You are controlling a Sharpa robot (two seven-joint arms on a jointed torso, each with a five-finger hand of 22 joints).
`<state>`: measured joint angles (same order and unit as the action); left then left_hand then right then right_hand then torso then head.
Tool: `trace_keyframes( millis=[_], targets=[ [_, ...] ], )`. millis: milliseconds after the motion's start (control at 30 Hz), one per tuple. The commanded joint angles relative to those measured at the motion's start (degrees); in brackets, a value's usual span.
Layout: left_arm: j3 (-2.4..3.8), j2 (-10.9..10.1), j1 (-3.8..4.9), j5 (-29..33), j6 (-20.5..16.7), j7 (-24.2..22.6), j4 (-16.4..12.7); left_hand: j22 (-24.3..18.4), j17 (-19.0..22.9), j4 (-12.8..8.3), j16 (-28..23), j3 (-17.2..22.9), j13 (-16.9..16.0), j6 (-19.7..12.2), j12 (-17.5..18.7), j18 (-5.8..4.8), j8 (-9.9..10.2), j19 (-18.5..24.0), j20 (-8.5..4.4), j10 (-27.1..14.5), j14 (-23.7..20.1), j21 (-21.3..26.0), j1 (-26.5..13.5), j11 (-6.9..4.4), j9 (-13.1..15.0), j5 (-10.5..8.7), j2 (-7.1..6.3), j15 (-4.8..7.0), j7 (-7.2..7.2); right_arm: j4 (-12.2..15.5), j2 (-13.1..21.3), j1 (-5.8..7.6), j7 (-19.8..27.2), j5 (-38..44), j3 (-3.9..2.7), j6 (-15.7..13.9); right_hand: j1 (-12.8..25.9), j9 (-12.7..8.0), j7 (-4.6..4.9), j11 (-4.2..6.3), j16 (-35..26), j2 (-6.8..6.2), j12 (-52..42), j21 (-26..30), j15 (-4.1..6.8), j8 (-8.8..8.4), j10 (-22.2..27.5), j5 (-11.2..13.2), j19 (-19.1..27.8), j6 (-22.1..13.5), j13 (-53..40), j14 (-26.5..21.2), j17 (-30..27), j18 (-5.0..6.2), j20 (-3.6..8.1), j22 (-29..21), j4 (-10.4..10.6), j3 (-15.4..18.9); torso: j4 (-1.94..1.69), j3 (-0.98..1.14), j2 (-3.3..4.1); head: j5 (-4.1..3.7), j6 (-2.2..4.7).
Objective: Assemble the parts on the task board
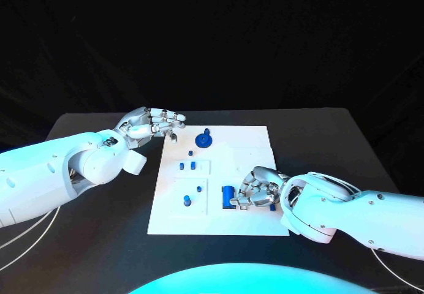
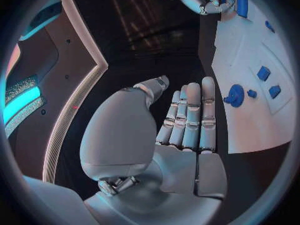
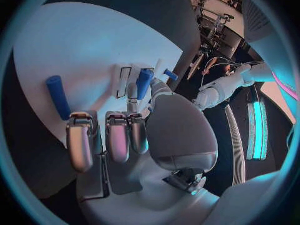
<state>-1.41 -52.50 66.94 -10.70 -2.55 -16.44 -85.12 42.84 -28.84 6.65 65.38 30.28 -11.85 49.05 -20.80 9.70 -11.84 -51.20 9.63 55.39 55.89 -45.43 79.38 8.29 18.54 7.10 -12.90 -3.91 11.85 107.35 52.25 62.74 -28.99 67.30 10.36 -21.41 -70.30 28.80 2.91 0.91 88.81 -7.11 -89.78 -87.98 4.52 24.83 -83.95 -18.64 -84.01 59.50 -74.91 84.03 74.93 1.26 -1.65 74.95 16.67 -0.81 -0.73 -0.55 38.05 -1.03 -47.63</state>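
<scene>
Board (image 1: 231, 138), white, lies mid-table with blue parts on it. A round part (image 1: 204, 139) sits at 12 o'clock, a long blue peg (image 1: 228, 195) near 5 o'clock. The right hand (image 1: 254, 191) hovers near that peg; the right wrist view shows its fingers (image 3: 80, 142) curled above the board, peg (image 3: 59, 97) loose. The left hand (image 1: 152, 125) hovers at 10 o'clock; its wrist view shows fingers (image 2: 190, 117) straight, together, holding nothing.

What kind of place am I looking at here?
Probably a robotics lab test bench: a black table draped in dark cloth, a white task board with small blue parts, and two robot hands, left hand, right hand.
</scene>
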Motion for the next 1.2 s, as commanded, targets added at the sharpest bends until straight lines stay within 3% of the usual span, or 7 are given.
trace_keyframes(
  millis=[33, 267, 767, 1000, 1200],
  targets=[
    [0.03, 0.02, -0.07, 0.25, 0.84, -0.25, -0.17, -0.05, 0.05, 0.24, -0.30, -0.07, 0.02, -0.39, -0.19, 0.79, 0.38, -0.37, -0.02, -0.40, -0.01, 0.39, -0.09, -0.18, -0.05, 0.04, 0.21, -0.21, 0.06, 0.11, -0.08, -0.04, 0.21, 1.24, 0.01, 1.11, -0.61, -0.08, 0.07, 0.29, 0.26, 0.02, -0.22, -0.28, 0.23, -0.09, -6.05, 0.03, -5.43, -0.14, -15.09, 5.37, 12.26, -0.86, 0.25, 14.09, -0.04, -0.39, 0.03, 0.02, 0.01, -0.14, 0.06],
    [0.02, 0.03, -0.07, 0.25, 0.85, -0.24, -0.15, -0.05, 0.05, 0.24, -0.30, -0.07, 0.02, -0.39, -0.19, 0.79, 0.38, -0.37, -0.02, -0.40, -0.01, 0.39, -0.09, -0.18, -0.05, 0.04, 0.21, -0.21, 0.06, -0.18, -0.44, -0.04, -0.65, 3.37, 0.01, 0.30, -1.72, -0.21, 0.04, 0.32, 0.26, -0.51, -0.22, -0.26, 0.26, -0.15, -6.05, 0.00, -5.43, -0.04, -15.09, 5.38, 12.29, -0.86, 0.27, 14.09, -0.05, -0.79, 0.02, 0.02, 0.02, -0.18, 0.08],
    [0.02, 0.04, -0.07, 0.24, 0.84, -0.25, -0.14, -0.13, 0.07, 0.35, -0.31, -0.07, 0.02, -0.39, -0.28, 0.80, 0.36, -0.43, 0.00, -0.43, -0.03, 0.51, -0.03, -0.18, -0.06, 0.01, 0.34, -0.22, 0.06, -2.17, -1.80, -0.07, -1.84, 3.99, 0.01, -1.17, -1.82, -0.41, 0.00, 0.36, 0.27, 0.79, -0.22, -0.29, 0.30, -0.23, -6.05, 0.02, -5.45, 0.25, -15.09, 5.38, 12.33, -0.87, 0.30, 14.12, 0.13, -1.84, -0.02, 0.00, 0.01, -0.26, 0.07],
    [0.02, 0.01, -0.07, 0.24, 0.85, -0.24, -0.14, -0.13, 0.07, 0.35, -0.31, -0.07, 0.02, -0.39, -0.28, 0.80, 0.36, -0.43, 0.00, -0.43, -0.03, 0.51, -0.03, -0.18, -0.06, 0.01, 0.34, -0.22, 0.06, -1.23, -1.16, -0.08, -0.66, 4.05, 0.00, -2.23, -0.92, -0.52, 0.07, 0.31, 0.24, 0.53, -0.22, -0.24, 0.27, -0.30, -6.05, 0.15, -5.43, 0.29, -15.09, 5.37, 12.26, -0.86, 0.30, 14.09, 0.16, -1.68, -0.01, -0.01, 0.00, -0.26, 0.12],
    [0.02, -0.03, -0.07, 0.23, 0.85, -0.23, -0.12, -0.13, 0.07, 0.35, -0.31, -0.07, 0.02, -0.39, -0.28, 0.80, 0.36, -0.43, 0.00, -0.43, -0.03, 0.51, -0.03, -0.18, -0.06, 0.01, 0.34, -0.22, 0.06, 0.80, 1.43, 0.19, 0.59, 4.02, -0.14, -4.17, -0.33, -0.61, 0.14, 0.25, 0.18, 0.10, -0.22, 0.03, 0.23, -0.40, -6.05, 0.16, -5.35, 0.20, -15.09, 5.34, 12.11, -0.79, 0.28, 13.95, 0.16, -1.45, 0.03, -0.04, -0.05, -0.30, 0.21]
  ],
)
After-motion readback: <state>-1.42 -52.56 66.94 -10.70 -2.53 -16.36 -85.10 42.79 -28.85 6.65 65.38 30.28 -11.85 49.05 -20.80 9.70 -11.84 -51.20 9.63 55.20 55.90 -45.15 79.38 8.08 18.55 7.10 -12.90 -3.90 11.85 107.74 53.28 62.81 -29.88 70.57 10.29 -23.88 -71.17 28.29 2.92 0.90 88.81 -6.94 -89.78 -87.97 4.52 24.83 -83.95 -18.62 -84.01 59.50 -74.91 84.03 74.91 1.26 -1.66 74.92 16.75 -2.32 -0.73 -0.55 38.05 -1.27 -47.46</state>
